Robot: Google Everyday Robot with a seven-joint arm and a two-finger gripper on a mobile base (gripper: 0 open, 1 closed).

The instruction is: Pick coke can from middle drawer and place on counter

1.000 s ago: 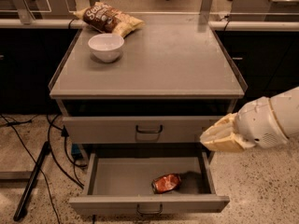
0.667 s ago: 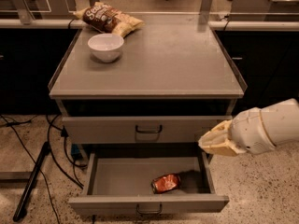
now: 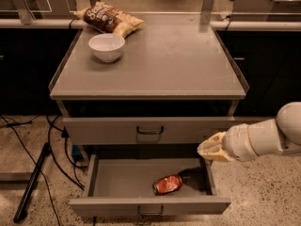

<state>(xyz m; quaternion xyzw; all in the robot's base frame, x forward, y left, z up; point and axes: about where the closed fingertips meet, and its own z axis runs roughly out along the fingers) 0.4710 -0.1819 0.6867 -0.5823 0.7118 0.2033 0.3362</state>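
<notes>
The coke can (image 3: pixel 167 184), red-orange and dented, lies on its side on the floor of the open middle drawer (image 3: pixel 108 185), right of centre and near the front wall. My gripper (image 3: pixel 209 148) is a pale tip on a white arm that comes in from the right. It hangs above the drawer's right rear corner, up and to the right of the can and apart from it. The grey counter (image 3: pixel 178 60) lies above, with the shut upper drawer front (image 3: pixel 150 130) below it.
A white bowl (image 3: pixel 106 46) and a brown-and-yellow chip bag (image 3: pixel 109 20) sit at the counter's back left. Low raised rims run along the counter's sides. Black cables (image 3: pixel 51 149) and a dark pole (image 3: pixel 30 185) lie on the floor at the left.
My arm has dropped and the gripper has come down a little, closer to the drawer's right side. The can, bowl and bag have not moved.
</notes>
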